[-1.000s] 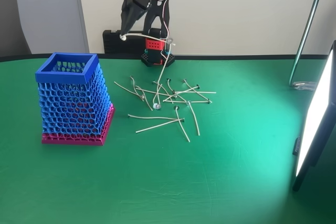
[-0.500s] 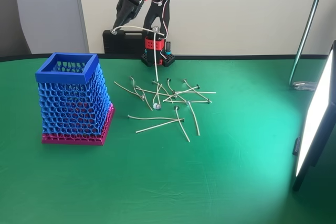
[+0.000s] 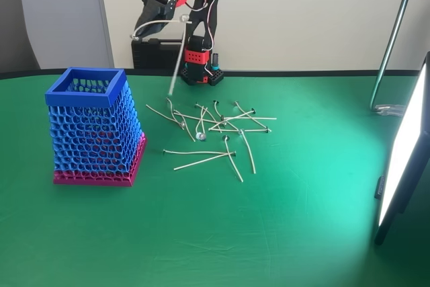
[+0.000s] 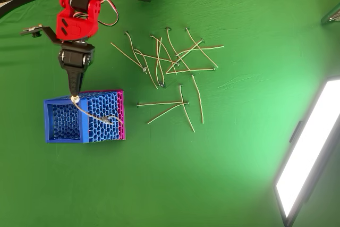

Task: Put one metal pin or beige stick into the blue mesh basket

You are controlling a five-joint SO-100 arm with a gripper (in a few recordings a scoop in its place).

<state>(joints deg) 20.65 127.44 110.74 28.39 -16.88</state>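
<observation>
Beige stick (image 4: 90, 114) hangs clenched in your end effector (image 4: 74, 95) above and behind the blue mesh basket (image 4: 62, 137); centre its dangling length over the opening before releasing.

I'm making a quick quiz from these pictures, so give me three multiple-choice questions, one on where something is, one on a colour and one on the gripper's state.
1. Where is the gripper in the overhead view?
A. over the scattered sticks
B. above and behind the blue mesh basket
C. beside the light panel

2. What colour is the basket's base band?
A. yellow
B. white
C. magenta-pink

3. What is the gripper doing?
A. holding a beige stick
B. open and empty
C. gripping the basket

Answers: 1 B, the gripper's tip sits above and behind the basket's upper edge. 2 C, a pink strip runs under the blue mesh. 3 A, a thin pale stick hangs from the closed gripper.
</observation>
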